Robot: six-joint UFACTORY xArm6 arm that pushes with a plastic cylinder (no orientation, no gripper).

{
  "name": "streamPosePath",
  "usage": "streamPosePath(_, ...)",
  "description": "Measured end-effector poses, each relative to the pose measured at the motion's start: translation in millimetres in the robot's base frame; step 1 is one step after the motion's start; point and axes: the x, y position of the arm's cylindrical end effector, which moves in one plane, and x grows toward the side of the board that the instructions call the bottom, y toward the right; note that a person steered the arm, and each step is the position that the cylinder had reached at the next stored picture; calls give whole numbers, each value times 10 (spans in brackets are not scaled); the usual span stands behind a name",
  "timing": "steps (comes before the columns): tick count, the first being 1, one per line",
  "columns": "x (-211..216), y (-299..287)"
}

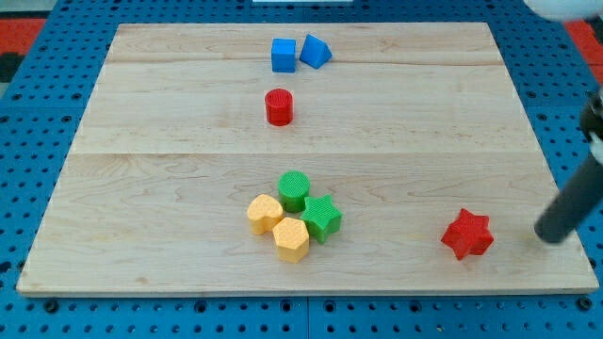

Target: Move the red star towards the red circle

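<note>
Across a pale wooden tabletop [141,188] sit a central cluster of green and yellow blocks, two blue blocks at the view's top, and a red circle [279,107] below them. Low on the view's right lies the red star [467,234]. My tip [549,234], a bare rod holding nothing, rests just right of it, likely placed to push leftward.

From the red star [467,234] toward the red circle [279,107] at its 10 o'clock, the board [170,122] lies bare. The green circle [294,190], green star [322,218] and two yellow blocks [265,214] [291,239] cluster at the star's 9 o'clock, below that line. My tip [550,232] sits at the star's 3 o'clock, with open wood between.
</note>
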Motion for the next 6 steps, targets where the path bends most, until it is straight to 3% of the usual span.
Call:
streamPosePath(1,58,-441)
streamPosePath(2,-435,-537)
streamPosePath(3,-524,-677)
streamPosePath(4,-454,-130)
streamPosePath(5,-85,-401)
streamPosePath(6,-71,-1102)
